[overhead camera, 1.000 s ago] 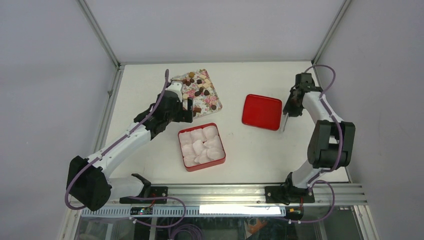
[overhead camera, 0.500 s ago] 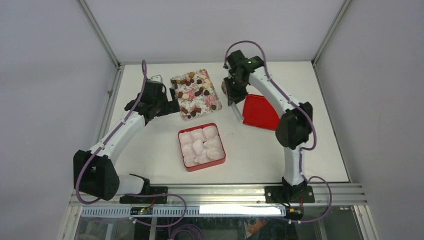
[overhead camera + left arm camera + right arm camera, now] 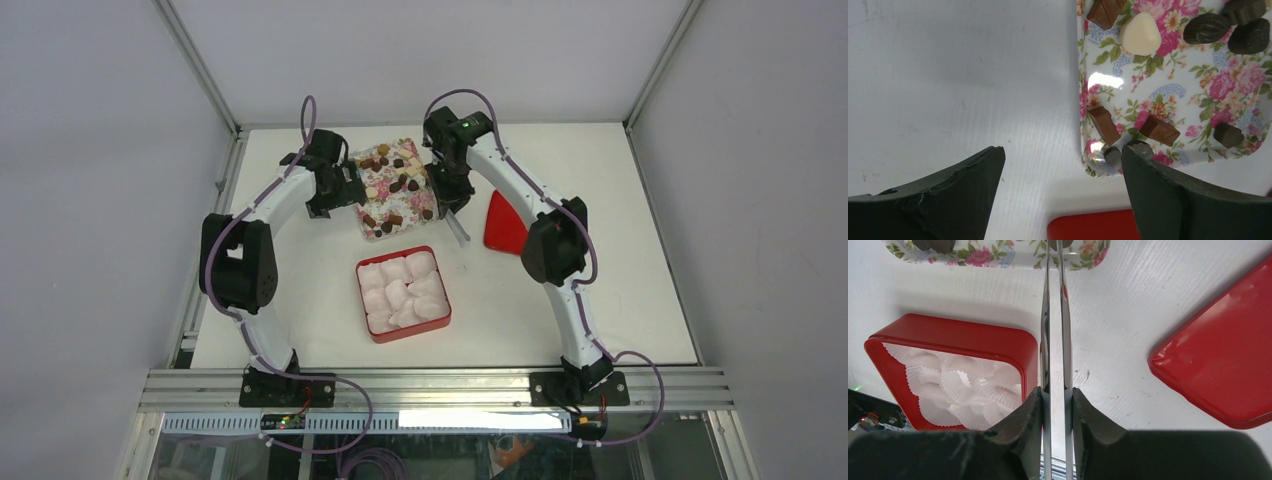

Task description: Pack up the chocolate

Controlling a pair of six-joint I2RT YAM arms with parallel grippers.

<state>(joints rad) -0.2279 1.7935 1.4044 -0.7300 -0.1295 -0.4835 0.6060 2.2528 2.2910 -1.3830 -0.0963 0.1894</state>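
found the chocolate [image 3: 1104,125] scattered loose over the floral tray [image 3: 1168,95], at 12 o'clock from the red tin [image 3: 953,335] on the table [image 3: 948,75]. counted no piece inside the tin; saw only white paper cups [image 3: 958,390] there, all unfilled. logged the red lid [image 3: 1218,370] lying off, at 2 o'clock from the tin. placed the left gripper [image 3: 1062,152] at the tray's 9 o'clock edge, fingers spread wide and holding nothing, one over bare table, the other over the tray's near corner beside small dark pieces. placed the right gripper [image 3: 1054,395] at the tray's 4 o'clock side, fingers pressed onto metal tweezers [image 3: 1053,315], prongs drawn almost together with a thin gap, no piece visible between them. could not confirm the tweezer tips, lost at the top margin of the right wrist view near the tray's rim. judged the step in hand as the reach for a piece, packing proper not yet begun. judged the next move to call for grip eased to part the prongs, tips lowered astride a single piece standing apart from its neighbours, a light squeeze, a lift, then a carry toward 6 o'clock and release into one cup.
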